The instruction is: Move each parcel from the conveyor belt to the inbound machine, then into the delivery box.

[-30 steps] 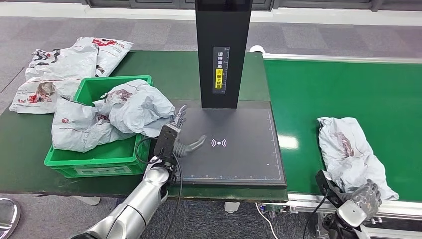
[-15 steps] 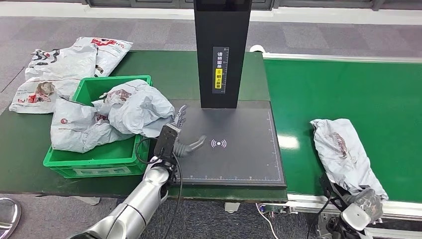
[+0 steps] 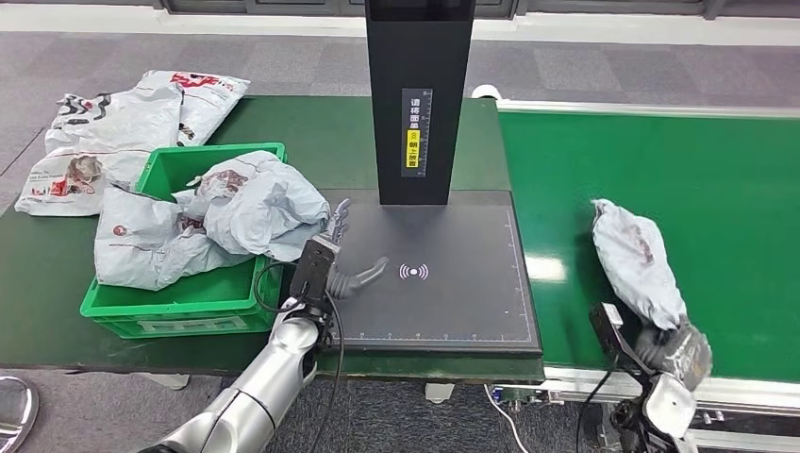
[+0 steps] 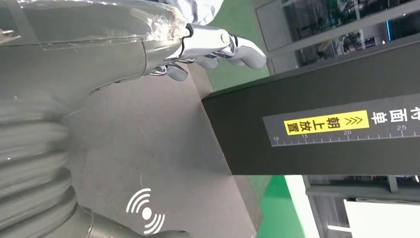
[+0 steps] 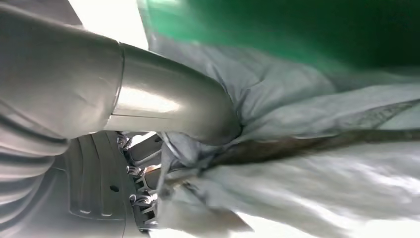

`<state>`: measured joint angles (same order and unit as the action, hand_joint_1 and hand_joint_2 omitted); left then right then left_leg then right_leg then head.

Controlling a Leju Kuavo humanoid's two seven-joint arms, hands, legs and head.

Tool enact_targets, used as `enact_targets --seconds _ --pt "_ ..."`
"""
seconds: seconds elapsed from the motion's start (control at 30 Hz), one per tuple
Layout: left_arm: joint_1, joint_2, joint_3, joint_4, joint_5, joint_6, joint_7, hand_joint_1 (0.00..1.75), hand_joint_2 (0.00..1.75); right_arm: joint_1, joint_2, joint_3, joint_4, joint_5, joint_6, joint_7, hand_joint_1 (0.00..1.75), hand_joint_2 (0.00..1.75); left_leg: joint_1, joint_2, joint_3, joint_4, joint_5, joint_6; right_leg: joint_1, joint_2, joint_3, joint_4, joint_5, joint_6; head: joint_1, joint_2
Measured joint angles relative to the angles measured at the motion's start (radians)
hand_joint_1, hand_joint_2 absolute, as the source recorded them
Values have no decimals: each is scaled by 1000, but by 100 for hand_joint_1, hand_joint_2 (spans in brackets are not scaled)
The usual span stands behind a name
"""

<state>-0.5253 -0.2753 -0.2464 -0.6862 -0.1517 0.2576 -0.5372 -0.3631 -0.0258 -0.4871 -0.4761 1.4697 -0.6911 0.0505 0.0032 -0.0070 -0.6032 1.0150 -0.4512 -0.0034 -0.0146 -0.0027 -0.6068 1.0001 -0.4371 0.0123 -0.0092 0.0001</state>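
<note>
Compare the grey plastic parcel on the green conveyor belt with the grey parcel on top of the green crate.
The grey plastic parcel on the green conveyor belt is bunched narrow and gripped at its near end by the right hand; the grey parcel on top of the green crate lies spread wide, touched by neither hand. The left hand rests open on the black scanner pad. Both are crumpled grey mailers.

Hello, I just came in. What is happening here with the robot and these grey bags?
The robot is sorting parcels. Its right hand grips the near end of a grey parcel on the green conveyor belt, apparently lifting it. Its left hand rests open over the dark pad of the inbound machine, holding nothing. The green delivery box beside the machine already holds crumpled parcels, and more parcels lie on the table behind it.
</note>
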Motion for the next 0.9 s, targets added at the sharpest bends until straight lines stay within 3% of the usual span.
enact_targets --seconds 0.17,0.3,0.5,0.7,0.9 --pt "9 2 11 -7 -21 31 -8 0 175 22 118 5 -312 -170 -9 -278 175 175 1 -1 0 0 1 -1 0 -1 -1 1 0 -1 0 0" --pt "8 -1 27 -7 -32 49 -11 0 175 41 220 38 -540 -217 -10 -384 175 175 1 0 0 0 1 -1 0 0 -2 2 -1 -1 0 0" --pt "3 -2 33 -7 -45 51 -8 0 175 77 295 129 -714 -228 -10 -357 175 175 0 0 0 0 1 -1 0 0 -1 1 -1 -1 0 0" --pt "-12 -5 45 -6 -56 41 4 0 175 158 304 351 -785 -173 23 -208 175 175 0 0 0 0 1 -1 0 0 -2 1 -1 -1 0 0" --pt "-22 -5 50 -6 -57 34 4 0 175 206 302 500 -804 -162 57 -165 175 175 1 0 0 0 0 -2 0 0 -2 2 -1 -2 0 0"
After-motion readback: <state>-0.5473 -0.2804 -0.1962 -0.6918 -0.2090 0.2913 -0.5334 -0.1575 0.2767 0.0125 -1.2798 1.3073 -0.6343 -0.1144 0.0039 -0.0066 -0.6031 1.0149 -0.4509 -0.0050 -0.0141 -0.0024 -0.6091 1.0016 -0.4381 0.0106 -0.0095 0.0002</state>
